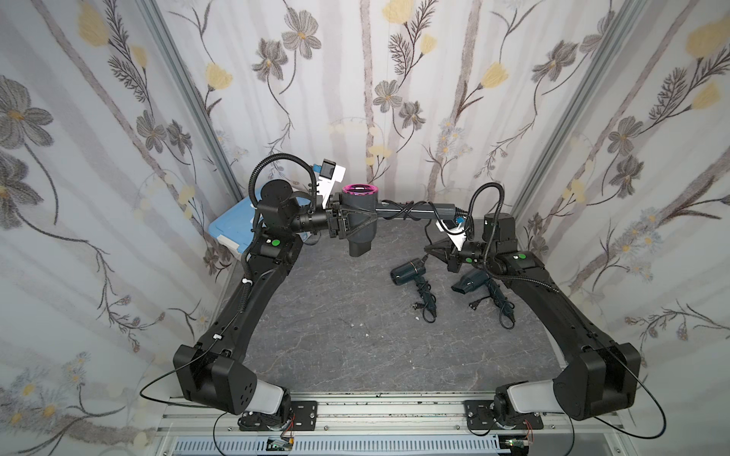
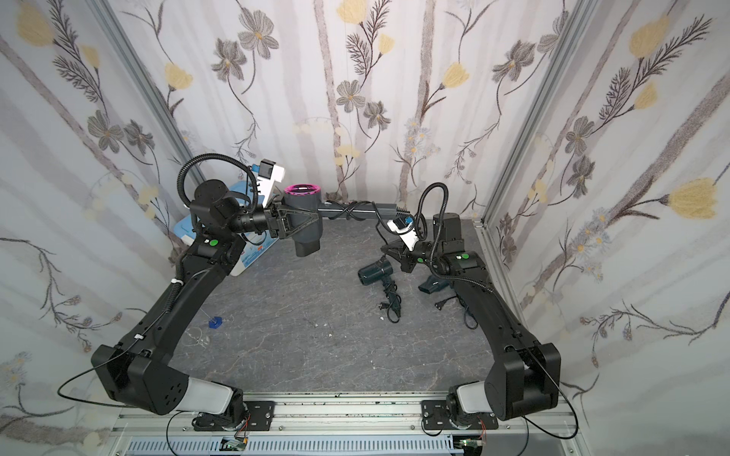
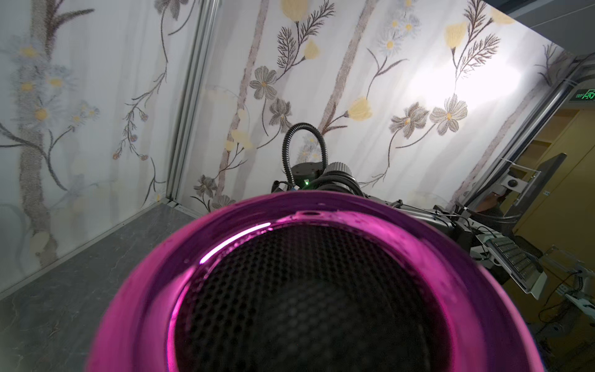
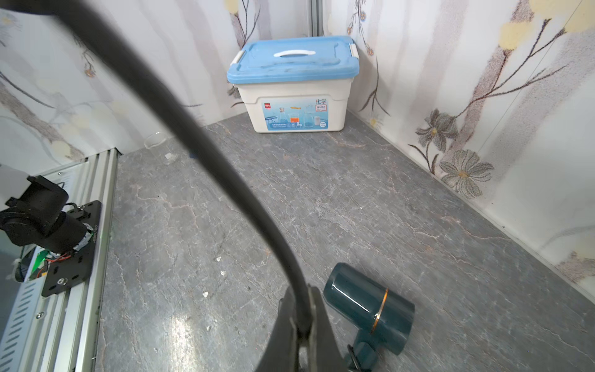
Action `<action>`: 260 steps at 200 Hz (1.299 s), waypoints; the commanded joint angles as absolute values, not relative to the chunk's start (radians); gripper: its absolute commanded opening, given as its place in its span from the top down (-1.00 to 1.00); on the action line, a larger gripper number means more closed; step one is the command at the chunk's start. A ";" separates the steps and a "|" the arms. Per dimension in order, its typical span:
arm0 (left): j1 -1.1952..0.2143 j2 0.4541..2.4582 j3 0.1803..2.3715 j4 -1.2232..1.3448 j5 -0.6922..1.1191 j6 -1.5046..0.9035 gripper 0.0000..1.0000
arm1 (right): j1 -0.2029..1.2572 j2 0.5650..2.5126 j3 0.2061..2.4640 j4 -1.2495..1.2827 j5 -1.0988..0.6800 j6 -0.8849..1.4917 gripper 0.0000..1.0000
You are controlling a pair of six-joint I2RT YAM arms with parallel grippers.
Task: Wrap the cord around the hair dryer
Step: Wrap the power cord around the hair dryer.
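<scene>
In both top views my left gripper point(image 1: 363, 221) point(image 2: 306, 221) is shut on the barrel of a grey hair dryer point(image 1: 357, 233) point(image 2: 306, 237) with a magenta rear ring, held above the back of the table. Its handle point(image 1: 418, 211) points right, with black cord point(image 1: 405, 209) coiled round it. From the handle's end the cord point(image 2: 379, 227) drops to my right gripper point(image 1: 428, 249) point(image 2: 385, 249), which is shut on it. The right wrist view shows the cord point(image 4: 193, 128) pinched between the fingertips of the right gripper point(image 4: 301, 325). The dryer's ring point(image 3: 145, 290) fills the left wrist view and hides those jaws.
Two dark teal hair dryers point(image 1: 407, 270) point(image 1: 472, 282) lie on the table below my right gripper, with their cords wound round the handles. A blue-lidded white box point(image 1: 229, 233) point(image 4: 293, 83) sits in the back left corner. A clear beaker point(image 4: 157, 145) stands near the left wall.
</scene>
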State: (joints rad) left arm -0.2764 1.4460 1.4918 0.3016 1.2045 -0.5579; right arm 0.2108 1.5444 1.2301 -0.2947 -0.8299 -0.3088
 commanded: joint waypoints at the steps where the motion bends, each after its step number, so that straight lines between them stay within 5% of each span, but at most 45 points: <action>1: -0.257 1.468 1.488 0.553 1.120 -0.706 1.00 | 0.222 1.492 1.138 -0.090 -0.872 -0.185 1.00; 84: -0.245 1.512 1.488 0.462 0.876 -0.656 1.00 | 0.441 1.335 0.911 0.097 -0.596 -0.005 1.00; 161: -0.275 1.587 1.570 -0.101 0.683 -0.235 1.00 | 0.702 1.315 1.149 -0.372 -0.355 -0.147 1.00; 260: -0.475 1.584 1.550 -0.415 0.621 0.051 1.00 | 0.622 1.379 1.453 -0.380 -0.337 -0.155 1.00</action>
State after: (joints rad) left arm -0.4500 1.6032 1.5600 -0.3477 0.7280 -0.0654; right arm 0.6559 1.3602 1.4143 -0.4599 -0.2794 -0.1654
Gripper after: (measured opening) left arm 0.750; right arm 0.072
